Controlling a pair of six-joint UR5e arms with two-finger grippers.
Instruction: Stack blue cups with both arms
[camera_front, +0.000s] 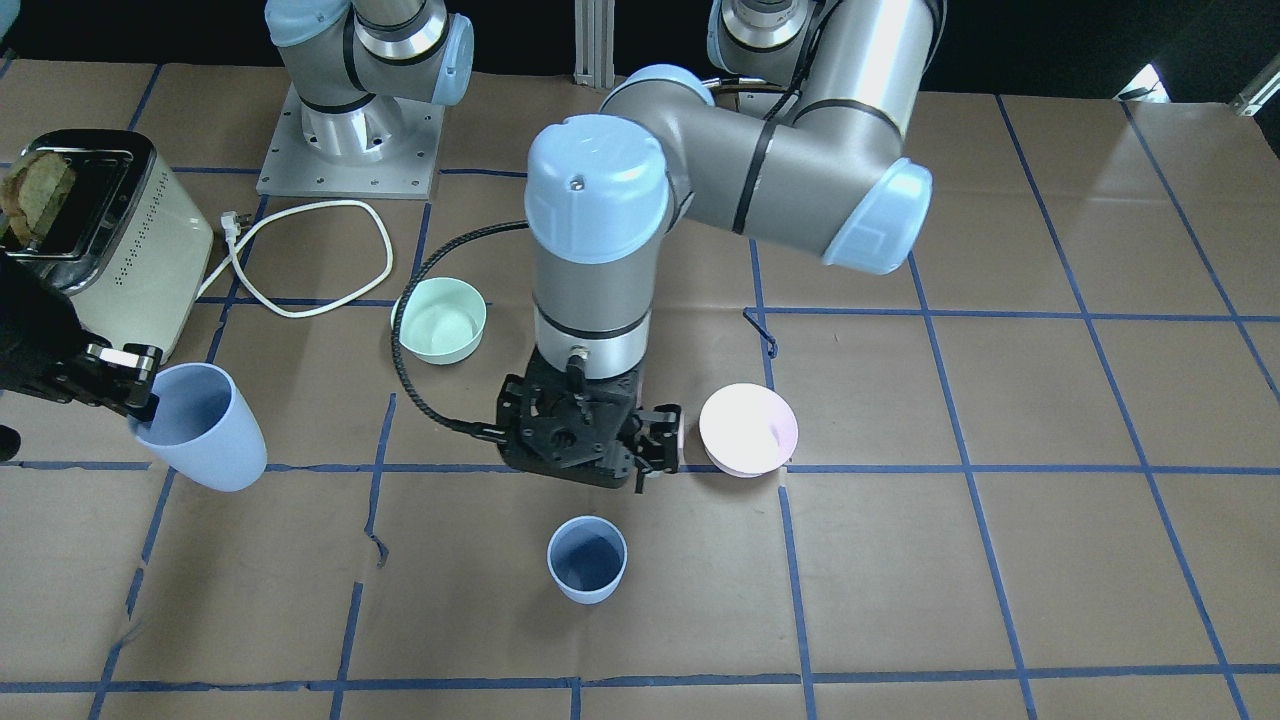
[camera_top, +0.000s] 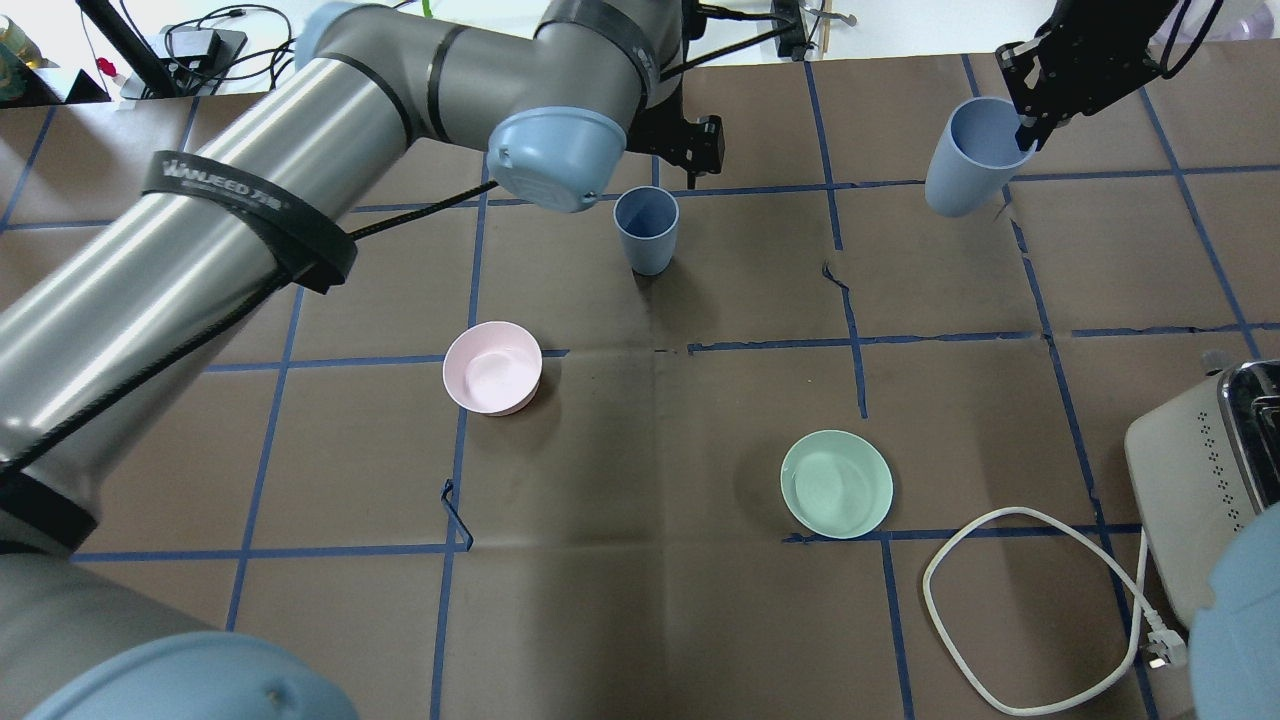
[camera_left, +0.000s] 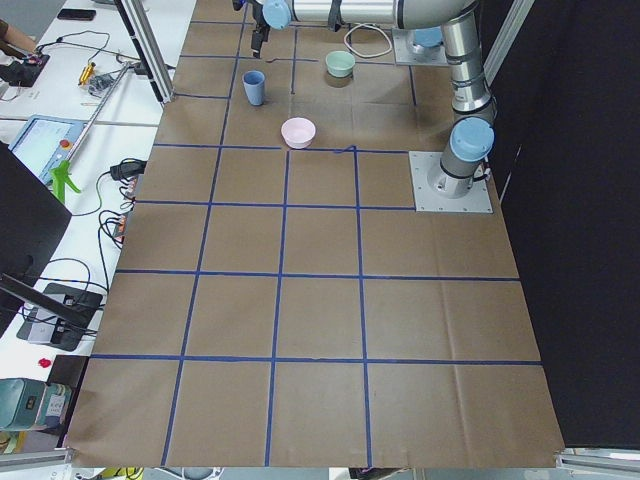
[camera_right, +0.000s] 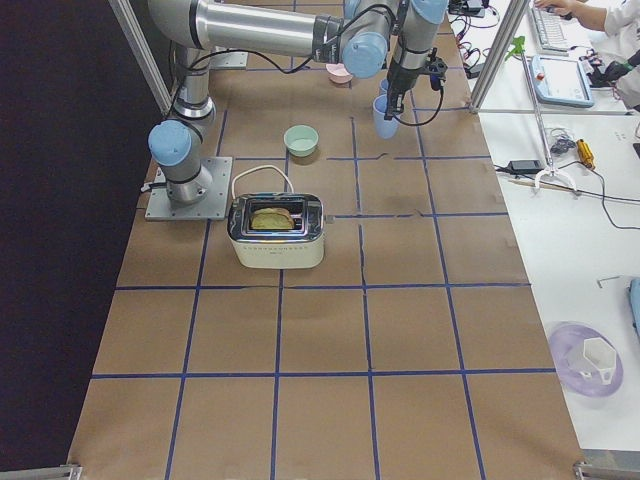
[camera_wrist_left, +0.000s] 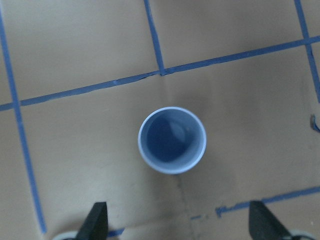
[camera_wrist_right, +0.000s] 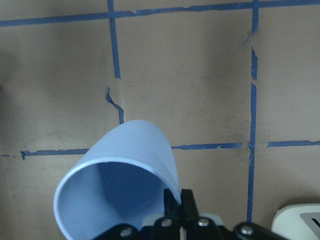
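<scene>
Two pale blue plastic cups (camera_top: 970, 160) (camera_top: 646, 228).
Right gripper (camera_wrist_right: 180, 202) pinches the tilted cup's (camera_wrist_right: 120, 170) rim; left gripper (camera_wrist_left: 180, 222) hangs spread over the standing cup (camera_wrist_left: 172, 140).

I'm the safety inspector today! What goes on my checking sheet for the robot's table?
Surface: table covered in brown paper with a blue tape grid, tape torn in places.
Job's things: standing blue cup upright on the table; held blue cup tilted, gripped by its rim.
Clutter: pink bowl; mint-green bowl; toaster with toast in it.
Grippers: left gripper open above the standing blue cup; right gripper shut on the held blue cup.
Cables: white cord looped beside the toaster, its plug lying loose; black cable on the left arm.
Surroundings: bench with devices and wires; person seated there.
</scene>
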